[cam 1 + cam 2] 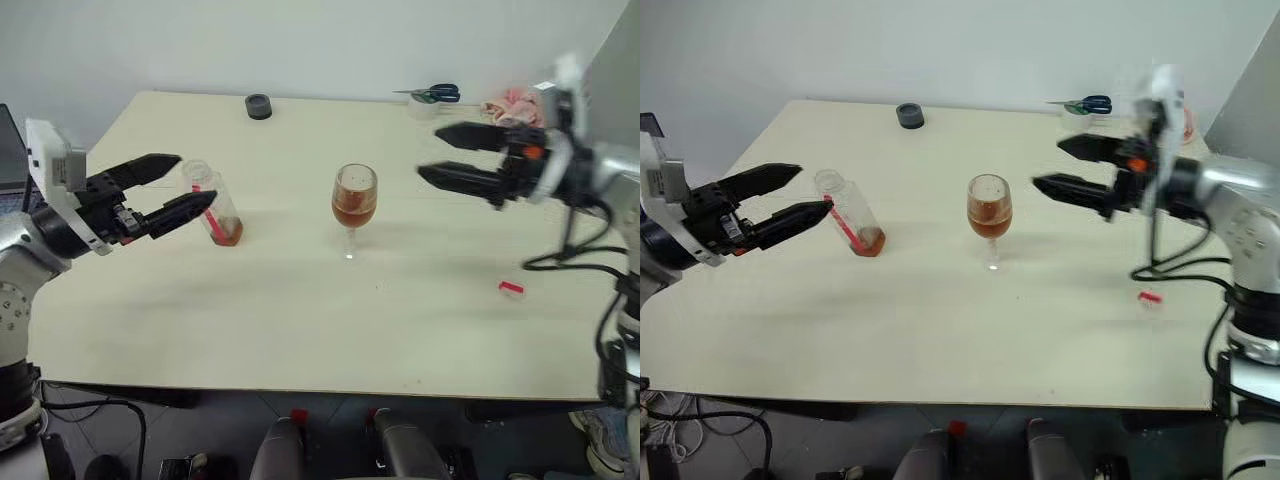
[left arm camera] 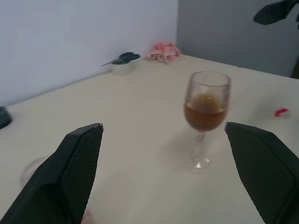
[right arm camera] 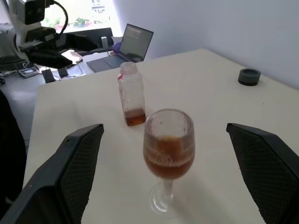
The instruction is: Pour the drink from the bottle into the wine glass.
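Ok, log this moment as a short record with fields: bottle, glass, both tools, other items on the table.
bottle: standing on the table, uncapped, a little drink at its bottom
wine glass: upright, mid-table, bowl partly filled with amber drink
left tool: open, beside the bottle, holding nothing
right tool: open, off to the glass's side, empty
red cap: on the table near the right arm
far edge: black lid, scissors

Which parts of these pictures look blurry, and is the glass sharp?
In the left eye view the right hand is smeared by motion blur; in the right wrist view the clear stemmed wine glass of amber drink is sharp; in the left wrist view the small clear plastic bottle is soft.
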Motion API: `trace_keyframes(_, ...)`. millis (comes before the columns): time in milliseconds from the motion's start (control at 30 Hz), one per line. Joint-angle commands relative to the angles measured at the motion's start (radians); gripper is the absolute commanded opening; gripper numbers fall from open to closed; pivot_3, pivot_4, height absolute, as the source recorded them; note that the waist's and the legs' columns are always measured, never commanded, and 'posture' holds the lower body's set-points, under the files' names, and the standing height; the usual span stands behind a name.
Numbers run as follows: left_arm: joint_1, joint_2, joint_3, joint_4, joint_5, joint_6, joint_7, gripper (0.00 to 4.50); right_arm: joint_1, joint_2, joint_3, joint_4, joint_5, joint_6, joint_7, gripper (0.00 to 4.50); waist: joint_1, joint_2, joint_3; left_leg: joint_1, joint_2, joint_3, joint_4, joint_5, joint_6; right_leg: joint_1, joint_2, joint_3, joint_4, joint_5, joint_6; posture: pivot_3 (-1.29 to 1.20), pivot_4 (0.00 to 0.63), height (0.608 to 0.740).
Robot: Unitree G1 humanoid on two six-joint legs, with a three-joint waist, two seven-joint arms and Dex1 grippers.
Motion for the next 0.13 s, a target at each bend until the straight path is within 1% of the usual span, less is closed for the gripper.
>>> trace_keyframes(33, -0.042, 0.034, -0.042, 0.004, 0.01, -0.021, -0.055, 4.48, 0.04, -0.039, -0.028, -0.048, 0.012, -0.057, 0.064, 4.5, -0.005, 0.0, 0.0, 0.001, 0.0, 0.0, 0.0, 0.0, 0.0, 0.0, 0.001, 0.0, 0.0, 0.0, 0.0, 0.0, 0.15, 0.74)
trace_keyframes(133, -0.075, 0.025, -0.052, 0.046, 0.018, -0.036, -0.07, 4.48, 0.043, -0.034, -0.023, -0.056, 0.015, -0.074, 0.054, 4.5, -0.013, 0.001, 0.0, 0.004, 0.002, 0.004, -0.002, 0.0, 0.0, 0.0, 0.003, 0.006, 0.001, 0.0, 0.0, 0.0, 0.15, 0.74)
